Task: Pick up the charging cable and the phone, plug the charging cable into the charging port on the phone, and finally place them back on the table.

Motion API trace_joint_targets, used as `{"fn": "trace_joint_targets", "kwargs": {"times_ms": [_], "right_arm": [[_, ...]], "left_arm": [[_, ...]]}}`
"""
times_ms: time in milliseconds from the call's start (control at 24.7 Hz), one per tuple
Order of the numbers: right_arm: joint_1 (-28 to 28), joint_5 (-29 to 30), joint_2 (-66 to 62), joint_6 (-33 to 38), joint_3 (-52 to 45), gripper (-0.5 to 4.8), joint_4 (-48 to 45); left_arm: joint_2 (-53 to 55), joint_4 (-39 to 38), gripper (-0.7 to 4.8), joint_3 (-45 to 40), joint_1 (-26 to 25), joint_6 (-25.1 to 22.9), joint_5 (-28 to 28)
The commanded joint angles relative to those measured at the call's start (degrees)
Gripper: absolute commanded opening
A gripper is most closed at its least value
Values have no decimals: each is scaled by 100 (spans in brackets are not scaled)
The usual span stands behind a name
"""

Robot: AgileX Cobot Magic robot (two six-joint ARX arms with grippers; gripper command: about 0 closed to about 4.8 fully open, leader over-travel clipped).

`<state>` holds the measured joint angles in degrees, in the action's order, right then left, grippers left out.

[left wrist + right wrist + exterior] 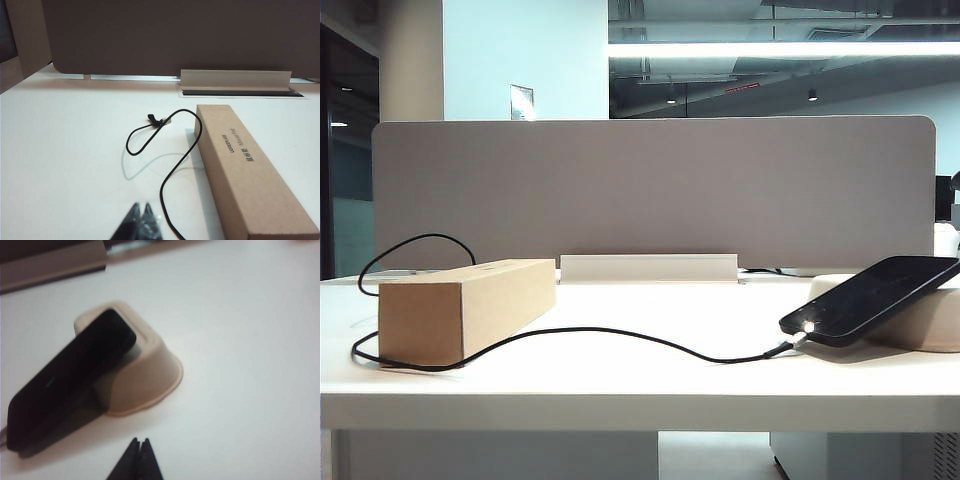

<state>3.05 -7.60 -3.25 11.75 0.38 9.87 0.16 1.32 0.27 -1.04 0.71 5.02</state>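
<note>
— Exterior view first: where are the phone [868,296] and the charging cable [620,335]?

— On the table [640,385]. My phone leans tilted on a pale upturned bowl [150,372] at the right, cable plugged into its lower end, cord trailing left around the cardboard box [465,308].

— Your claws?

— My left claw [141,212] hangs above the table near the cord, tips slightly apart. My right claw [140,445] is pinched closed and empty, above the table just beside the bowl.

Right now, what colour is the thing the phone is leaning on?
Pale beige stand, under the black phone; clearest in the right wrist view.
</note>
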Motion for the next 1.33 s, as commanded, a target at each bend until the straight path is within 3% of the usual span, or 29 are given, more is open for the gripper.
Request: {"fn": "trace_joint_targets", "kwargs": {"times_ms": [40,364,1334], "right_arm": [[-190,-2,321,-238,-35,-5,-221],[-201,529,328,-811,-35,-5,-245],[-203,474,328,-839,-35,-5,-238]], "left_arm": [[7,48,-6,17,0,-26,17],[7,46,-6,17,0,-26,17],[7,44,-6,17,0,-26,20]]}}
